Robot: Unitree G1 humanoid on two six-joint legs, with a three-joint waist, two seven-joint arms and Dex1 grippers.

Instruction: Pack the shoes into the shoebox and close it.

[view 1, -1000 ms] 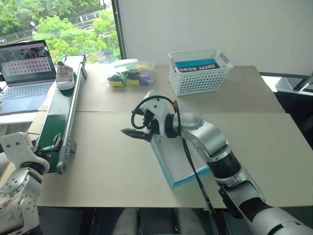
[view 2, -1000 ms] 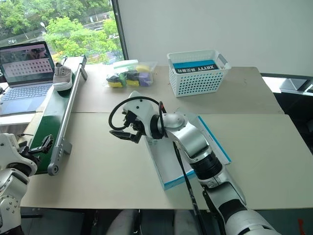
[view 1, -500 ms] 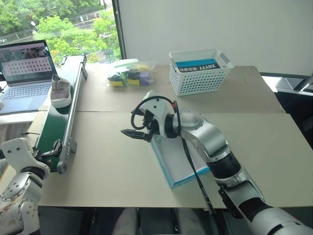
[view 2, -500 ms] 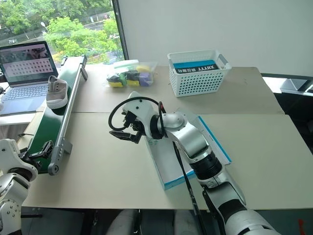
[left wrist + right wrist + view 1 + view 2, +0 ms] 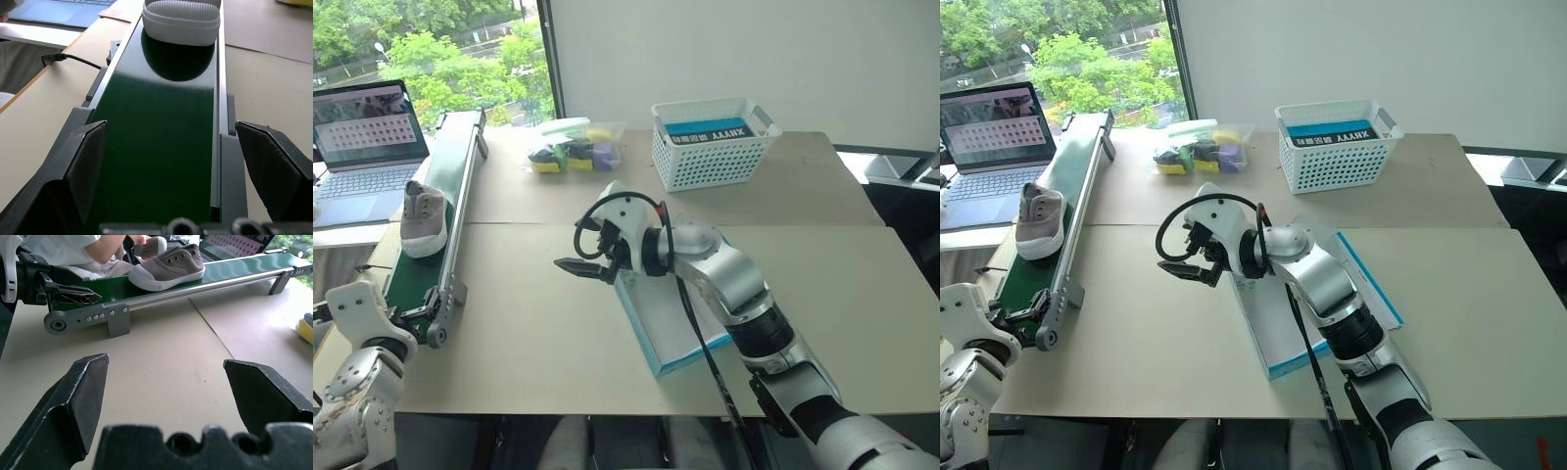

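One grey shoe (image 5: pixel 423 217) with a pale sole lies on the green conveyor belt (image 5: pixel 457 176) at the table's left, toe toward me. In the right wrist view this shoe (image 5: pixel 168 267) is side-on, and behind it a person's hand holds a second shoe (image 5: pixel 150 245). My left gripper (image 5: pixel 183 166) is open at the belt's near end, a finger on each side of the frame, the shoe (image 5: pixel 181 19) a short way ahead. The blue shoebox (image 5: pixel 656 318) lies open mid-table, white inside. Above its far left corner my right gripper (image 5: pixel 579 266) hovers open and empty, pointing toward the belt.
A white lattice basket (image 5: pixel 713 142) holding a blue packet stands at the back. A clear tub of coloured items (image 5: pixel 573 147) sits left of it. A laptop (image 5: pixel 367 147) is on a side table beyond the belt. Bare tabletop lies between belt and box.
The shoe has travelled down the belt toward my left gripper. My left hand has sunk a little at the belt's end. The right arm has not moved.
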